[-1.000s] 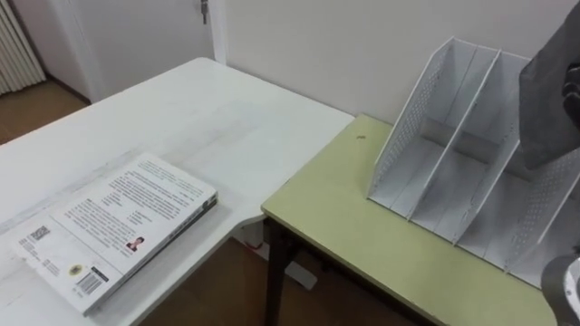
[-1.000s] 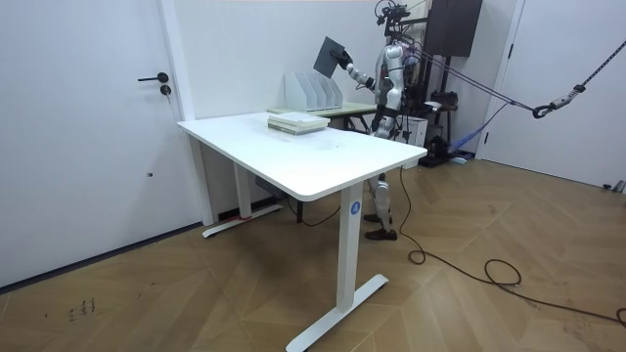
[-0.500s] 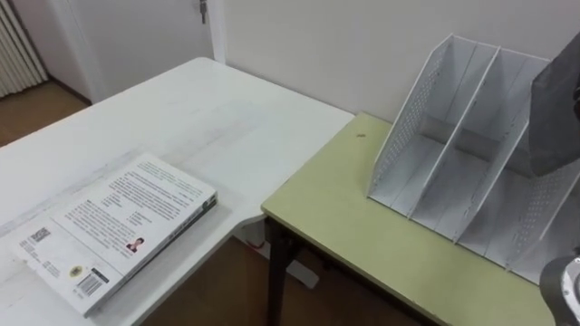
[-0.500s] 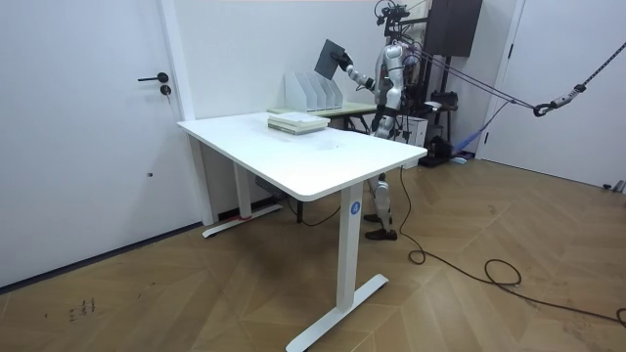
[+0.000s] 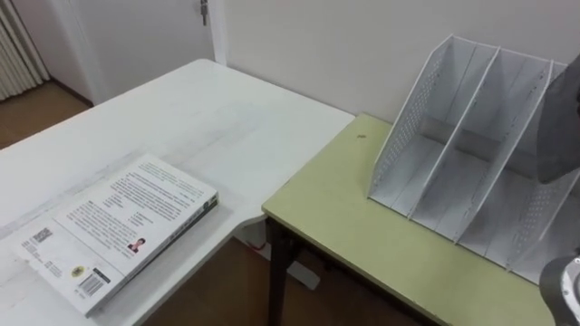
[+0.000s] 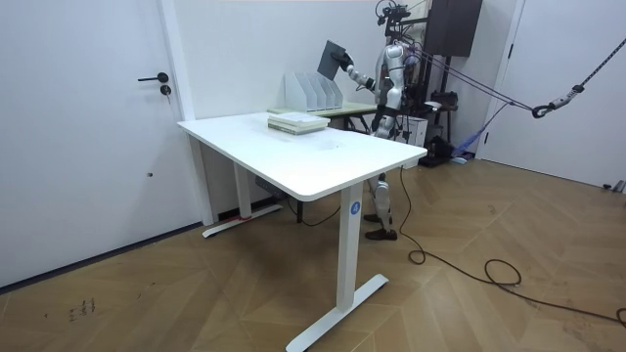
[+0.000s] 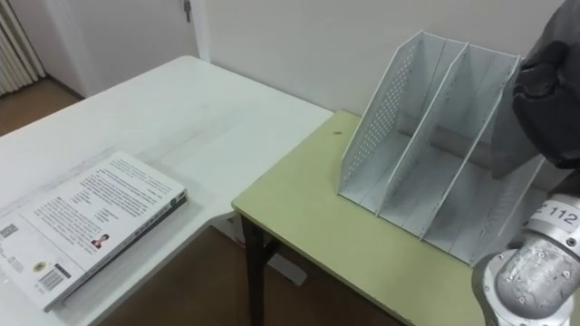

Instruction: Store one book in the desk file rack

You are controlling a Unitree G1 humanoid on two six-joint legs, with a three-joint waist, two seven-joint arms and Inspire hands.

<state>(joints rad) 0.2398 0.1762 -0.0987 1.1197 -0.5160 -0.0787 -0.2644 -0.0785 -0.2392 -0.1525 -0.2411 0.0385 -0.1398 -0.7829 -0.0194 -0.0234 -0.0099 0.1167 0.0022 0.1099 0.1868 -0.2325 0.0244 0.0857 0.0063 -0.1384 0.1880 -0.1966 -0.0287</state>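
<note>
Pale-green desk (image 5: 344,226), far edge: white perforated file rack (image 5: 453,136), visible slots empty. Dark grey book (image 5: 560,127) hung tilted over the rack's right end, right hand (image 7: 544,77) clamped on it, apparently aligning for insertion.

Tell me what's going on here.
The robot stands at the green desk. Its right hand grips a dark book, held up over the white file rack and not yet in any slot. A second book lies flat on the white table beside the desk.
</note>
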